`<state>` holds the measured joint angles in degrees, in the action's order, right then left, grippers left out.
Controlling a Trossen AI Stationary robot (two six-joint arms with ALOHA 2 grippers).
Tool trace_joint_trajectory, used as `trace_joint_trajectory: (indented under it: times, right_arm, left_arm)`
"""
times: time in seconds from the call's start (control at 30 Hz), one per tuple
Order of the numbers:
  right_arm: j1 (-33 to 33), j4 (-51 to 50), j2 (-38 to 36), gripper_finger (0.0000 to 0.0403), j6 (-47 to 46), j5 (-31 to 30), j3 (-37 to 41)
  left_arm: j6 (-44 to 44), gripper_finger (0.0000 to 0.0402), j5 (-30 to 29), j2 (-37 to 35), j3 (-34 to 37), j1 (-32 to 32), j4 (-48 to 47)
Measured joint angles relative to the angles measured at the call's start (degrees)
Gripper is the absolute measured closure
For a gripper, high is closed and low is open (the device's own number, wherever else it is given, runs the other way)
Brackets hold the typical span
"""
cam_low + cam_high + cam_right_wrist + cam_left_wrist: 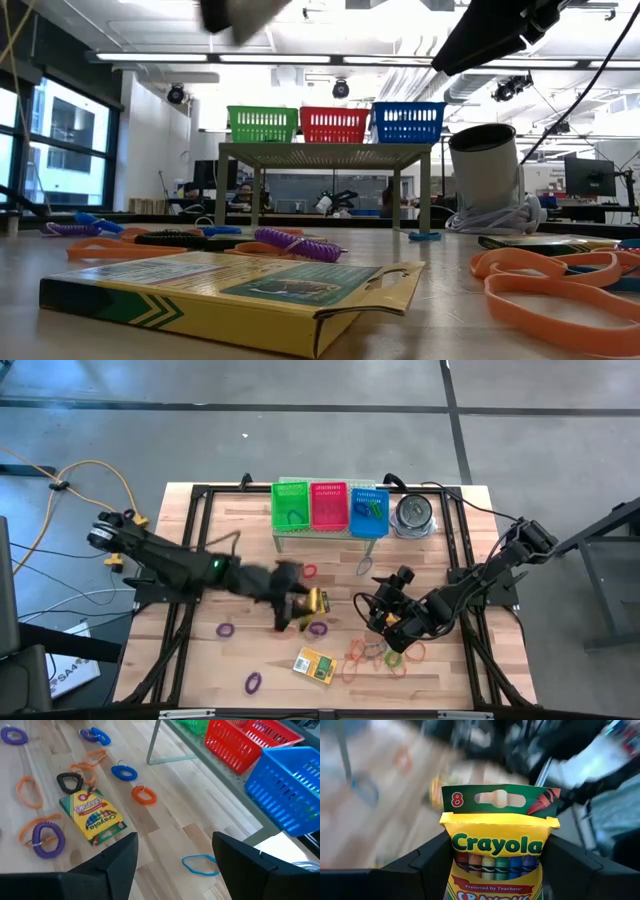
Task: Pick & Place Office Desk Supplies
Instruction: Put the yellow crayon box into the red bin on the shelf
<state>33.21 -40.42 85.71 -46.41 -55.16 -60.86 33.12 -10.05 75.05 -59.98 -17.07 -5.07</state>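
The wooden table [200,660] fills the middle of the high view, with both dark arms reaching in from the two sides. At its upper centre a small grey shelf [330,532] carries three mesh baskets in a row: green basket [291,506], red basket [328,506] and blue basket [368,510]. Just right of them stands one round silvery tin [413,514].

Three crayon boxes show in the high view. One crayon box [315,666] lies flat at lower centre, free of both arms. Another, the held crayon box [497,855], stands upright between the fingers of the left gripper [300,603], which is clamped on its sides at the centre of the frame; the left wrist view shows its green flap and yellow front close up, the rest behind it blurred.

The right gripper [385,618] sits right of centre with its fingers parted and nothing between them, just above a tangle of orange and red loops [375,656]. I cannot count that tangle surely.

Apart from it, three purple loops lie singly: one purple loop [225,629] at left centre, one low purple loop [253,682] at lower left, one [318,627] under the left gripper. A red loop [309,572] lies below the shelf.
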Motion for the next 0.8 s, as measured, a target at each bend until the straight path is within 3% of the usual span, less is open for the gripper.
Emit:
trace_joint_trajectory:
  times: [0.23, 0.43, 0.73, 0.8]
  right_arm:
    - [0.0, 3.4, 0.0, 0.0158, 0.0, -1.7, 0.0]
    - [0.0, 13.1, 0.0, 0.0158, 6.3, 1.0, 0.0]
    - [0.6, 31.9, 0.0, 0.0158, 24.4, 5.1, 0.0]
    - [0.5, 36.6, 0.0, 0.0158, 27.6, 9.7, 0.0]
  left_arm:
    - [-4.1, 0.0145, 12.4, 0.0, -0.9, 11.2, 4.6]
    - [-9.0, 0.0144, 25.5, 0.8, -1.0, 12.0, 12.7]
    - [-13.2, 0.0144, 28.6, 1.2, -1.0, 6.9, 15.2]
    - [-13.8, 0.0144, 28.7, 1.2, -1.0, 5.8, 15.2]
